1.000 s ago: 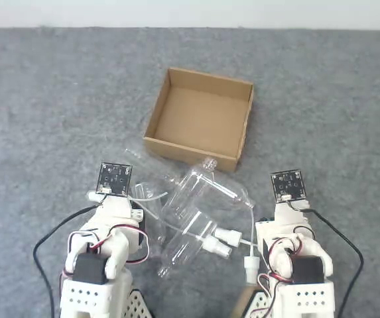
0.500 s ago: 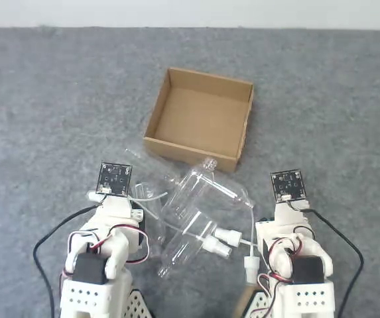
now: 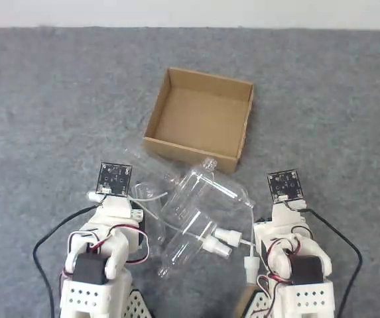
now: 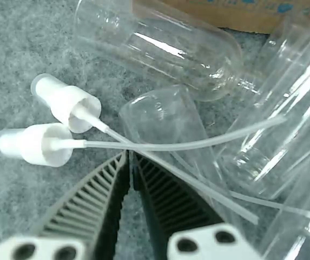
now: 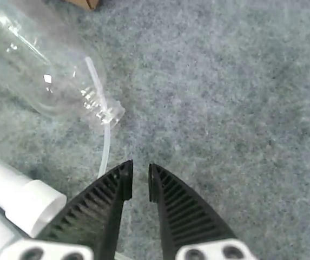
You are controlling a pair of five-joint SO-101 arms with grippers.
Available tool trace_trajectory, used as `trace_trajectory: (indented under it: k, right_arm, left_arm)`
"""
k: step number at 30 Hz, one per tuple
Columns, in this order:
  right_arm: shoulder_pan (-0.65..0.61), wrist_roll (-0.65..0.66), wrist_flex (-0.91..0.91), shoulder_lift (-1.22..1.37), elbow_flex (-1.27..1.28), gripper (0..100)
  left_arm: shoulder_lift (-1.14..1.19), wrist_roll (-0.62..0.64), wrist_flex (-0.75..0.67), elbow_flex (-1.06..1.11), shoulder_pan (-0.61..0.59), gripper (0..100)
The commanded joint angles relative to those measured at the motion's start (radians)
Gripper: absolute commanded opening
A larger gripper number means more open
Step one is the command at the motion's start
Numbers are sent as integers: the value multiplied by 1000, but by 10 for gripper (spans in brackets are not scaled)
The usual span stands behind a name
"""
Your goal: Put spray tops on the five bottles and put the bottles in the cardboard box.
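1. Spray tops [image 3: 226,236] lie closest to my arm bases. Three white ones sit between the arms, nearer the right one, and two of their thin dip tubes trail into the pile. I see none seated on a bottle, so I judge the task to be at its first step, choosing a top to pick.
2. My right gripper [image 5: 139,169] hangs low over the grey mat [image 5: 225,81]. Its fingers are drawn almost together with nothing between them. A white top sits just beside it, and a bottle neck lies just beyond.
3. My left gripper [image 4: 130,158] is likewise clenched on nothing. It is poised over the crossed tubes of two more tops, and I cannot tell whether it touches them.
4. Bottles [image 3: 196,202] come next. They are clear and lie on their sides in an overlapping heap between the arms and the box. I cannot count them with any confidence.
5. Farthest off stands the cardboard box [image 3: 188,152], open-topped with nothing in it. One bottle neck lies near its front wall.
6. For the next move, I would open one gripper and take a top by its white head, not by the tube. The other arm would need to pin a bottle with its neck left free. My guess is that the round, slick bottles will roll and the tangled tubes will drag their neighbours.
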Motion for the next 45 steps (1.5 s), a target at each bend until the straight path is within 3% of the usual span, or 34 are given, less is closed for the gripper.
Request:
trace_trajectory:
  k: [1, 32, 37, 42, 45]
  right_arm:
    - [2, 15, 4, -15, -69, 9]
    - [-7, -69, 39, -2, -875, 6]
    - [-10, -71, 41, 94, -976, 6]
    - [-136, -80, 119, 312, -1066, 6]
    - [-216, -157, 145, 417, -1102, 7]
  left_arm:
    - [-17, -5, 0, -10, 3, 12]
    - [-17, -5, 0, -10, 3, 12]
    - [-17, -5, 0, -10, 3, 12]
    - [-17, -5, 0, -10, 3, 12]
    - [-17, -5, 0, -10, 3, 12]
